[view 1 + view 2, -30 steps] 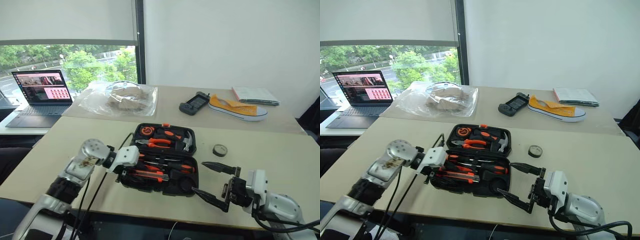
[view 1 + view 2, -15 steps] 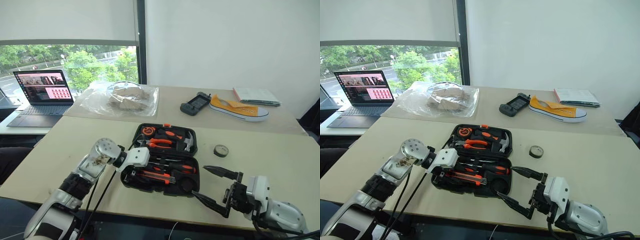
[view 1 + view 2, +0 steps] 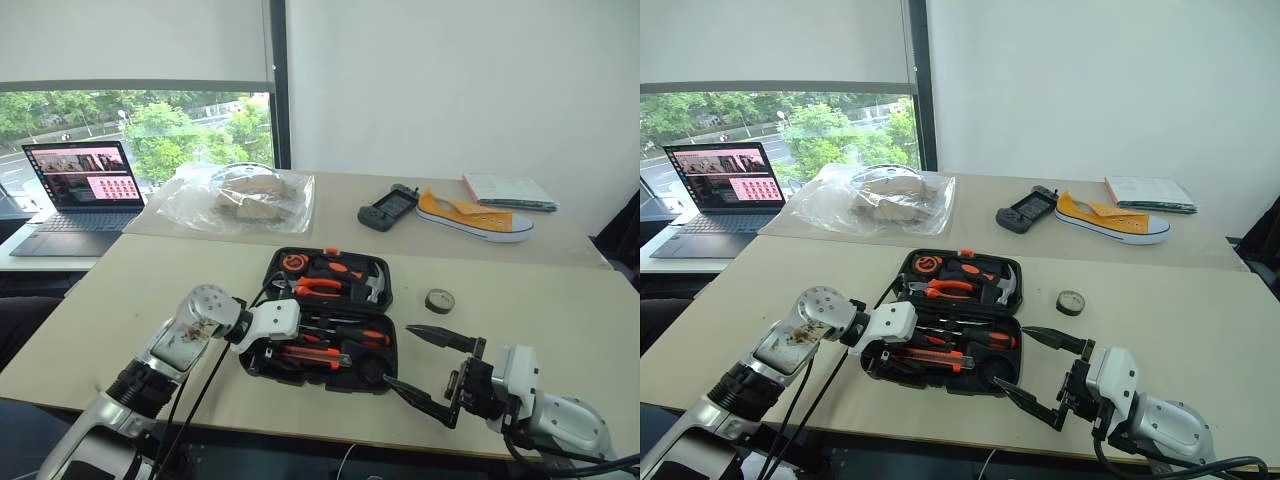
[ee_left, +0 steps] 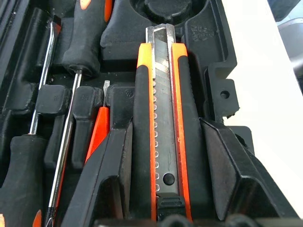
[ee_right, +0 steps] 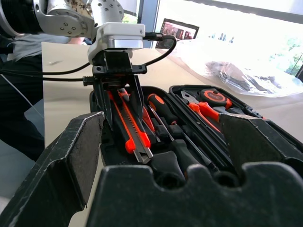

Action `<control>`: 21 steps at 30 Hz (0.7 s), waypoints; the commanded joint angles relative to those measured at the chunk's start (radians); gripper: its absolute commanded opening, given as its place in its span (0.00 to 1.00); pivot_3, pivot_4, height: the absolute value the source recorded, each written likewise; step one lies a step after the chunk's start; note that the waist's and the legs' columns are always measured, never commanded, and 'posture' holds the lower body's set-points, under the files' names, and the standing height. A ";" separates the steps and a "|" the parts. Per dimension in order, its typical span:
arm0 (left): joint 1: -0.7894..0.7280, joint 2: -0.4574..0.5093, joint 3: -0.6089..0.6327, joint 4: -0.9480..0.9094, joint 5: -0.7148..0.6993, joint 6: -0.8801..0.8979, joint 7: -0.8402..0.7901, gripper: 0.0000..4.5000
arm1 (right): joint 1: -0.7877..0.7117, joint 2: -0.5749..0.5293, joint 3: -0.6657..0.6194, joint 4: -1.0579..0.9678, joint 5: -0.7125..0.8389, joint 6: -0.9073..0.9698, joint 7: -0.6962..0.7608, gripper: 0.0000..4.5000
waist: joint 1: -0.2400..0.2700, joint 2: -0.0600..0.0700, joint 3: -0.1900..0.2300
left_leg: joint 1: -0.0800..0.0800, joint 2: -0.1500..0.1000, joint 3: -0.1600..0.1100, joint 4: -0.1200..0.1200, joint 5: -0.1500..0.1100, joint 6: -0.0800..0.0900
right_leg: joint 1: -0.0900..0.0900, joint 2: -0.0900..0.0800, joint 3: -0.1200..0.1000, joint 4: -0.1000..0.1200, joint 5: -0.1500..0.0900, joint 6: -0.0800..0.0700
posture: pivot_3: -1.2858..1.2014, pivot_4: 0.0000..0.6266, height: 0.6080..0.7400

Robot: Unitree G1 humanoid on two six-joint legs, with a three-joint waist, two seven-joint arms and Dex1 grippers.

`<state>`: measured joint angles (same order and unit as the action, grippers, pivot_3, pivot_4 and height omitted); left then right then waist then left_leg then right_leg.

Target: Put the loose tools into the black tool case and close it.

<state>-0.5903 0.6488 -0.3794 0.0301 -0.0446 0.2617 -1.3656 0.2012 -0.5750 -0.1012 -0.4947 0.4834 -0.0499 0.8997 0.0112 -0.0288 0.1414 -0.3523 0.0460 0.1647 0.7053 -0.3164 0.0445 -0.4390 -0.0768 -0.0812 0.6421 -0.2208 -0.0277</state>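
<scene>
A: Lying open on the beige tabletop [image 3: 120, 290], the flat black plastic clamshell tool case [image 3: 322, 318] has its lid half laid flat away from the robot and its tray half nearer. Which tool does the left gripper [image 3: 266, 349] hold?

B: The orange-and-black utility knife [image 4: 162, 127]. The left wrist view shows the knife's body running between the two black fingers [image 4: 108, 189], one on each side, so the left gripper is clamped on it. The knife lies over the tray's near row, its metal blade end toward the round recess in the tray's corner.

A: What sits beside the knife?

B: The slim orange tester screwdriver [image 4: 98, 134] lies just beside it in the tray, and past that the two screwdrivers with black-and-orange handles [image 4: 75, 71] lie in their moulded slots.

A: And the right gripper [image 3: 426, 367]?

B: Its fingers are spread wide and grasp nothing. It hovers just off the case's right near corner, pointing toward the tray.

A: Anything outside the case?

B: The small dark tape roll [image 3: 440, 300] lies flat on the tabletop, to the right of the case and apart from it. In the lid half sit the orange-handled pliers [image 3: 318, 286] and the hammer with a steel head [image 3: 372, 283].
</scene>
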 commanded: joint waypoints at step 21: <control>-0.035 -0.093 0.089 0.057 -0.181 -0.110 -0.076 0.30 | -0.018 0.007 -0.017 0.015 0.001 -0.030 0.004 1.00 | 0.000 0.000 0.000 | -0.001 -0.002 0.000 0.000 -0.001 0.001 | -0.001 0.000 0.001 0.000 0.001 -0.002 | 0.52 0.24 1.00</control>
<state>-0.6243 0.5597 -0.2833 0.0951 -0.2332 0.1763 -1.4440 0.1821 -0.5709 -0.1008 -0.4636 0.4797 -0.0541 0.9070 0.0115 -0.0291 0.1415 -0.3537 0.0441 0.1651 0.7056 -0.3170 0.0454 -0.4396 -0.0773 -0.0802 0.6416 -0.2196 -0.0299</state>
